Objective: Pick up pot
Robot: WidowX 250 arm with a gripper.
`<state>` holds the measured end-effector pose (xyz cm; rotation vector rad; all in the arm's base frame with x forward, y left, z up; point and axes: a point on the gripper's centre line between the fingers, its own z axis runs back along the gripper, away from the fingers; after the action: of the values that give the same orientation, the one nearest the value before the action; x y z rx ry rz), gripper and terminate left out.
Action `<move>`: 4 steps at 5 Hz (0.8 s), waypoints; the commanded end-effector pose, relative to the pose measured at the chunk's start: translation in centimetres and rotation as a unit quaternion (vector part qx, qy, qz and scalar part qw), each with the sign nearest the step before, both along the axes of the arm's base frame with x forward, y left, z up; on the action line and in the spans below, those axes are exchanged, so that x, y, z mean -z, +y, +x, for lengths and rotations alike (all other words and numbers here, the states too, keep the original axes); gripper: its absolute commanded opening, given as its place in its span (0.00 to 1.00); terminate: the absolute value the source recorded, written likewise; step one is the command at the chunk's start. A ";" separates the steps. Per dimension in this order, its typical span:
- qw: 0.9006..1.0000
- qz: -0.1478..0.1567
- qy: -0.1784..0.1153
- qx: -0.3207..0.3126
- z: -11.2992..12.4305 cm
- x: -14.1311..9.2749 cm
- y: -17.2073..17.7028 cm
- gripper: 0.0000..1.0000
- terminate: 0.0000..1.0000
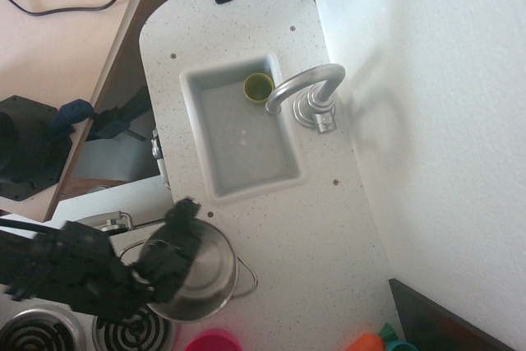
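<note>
Speckled white counter: green cup inside sink, empty pot under gripper, jaw state unclear.

A single overhead view looks steeply down on the counter, sink mid-frame, wall at right

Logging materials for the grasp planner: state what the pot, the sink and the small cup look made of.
Pot: polished metal, likely stainless steel; mirror-like sheen, thin wire handle.
Sink: matte grey, probably moulded plastic; no glints.
Cup: olive-green, looks plastic, though too small to be sure.
</note>
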<state>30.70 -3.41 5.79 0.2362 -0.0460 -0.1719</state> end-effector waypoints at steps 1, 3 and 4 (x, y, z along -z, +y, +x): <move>0.999 -0.036 0.007 0.034 0.1 2.1 0.0 1.00 0.00; 0.997 -0.050 -0.059 0.022 -0.4 0.7 1.0 0.00 0.00; 0.996 -0.039 -0.084 0.010 -0.6 -1.2 1.4 0.00 0.00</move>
<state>29.43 -1.61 6.71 0.2601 -0.1362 -0.1932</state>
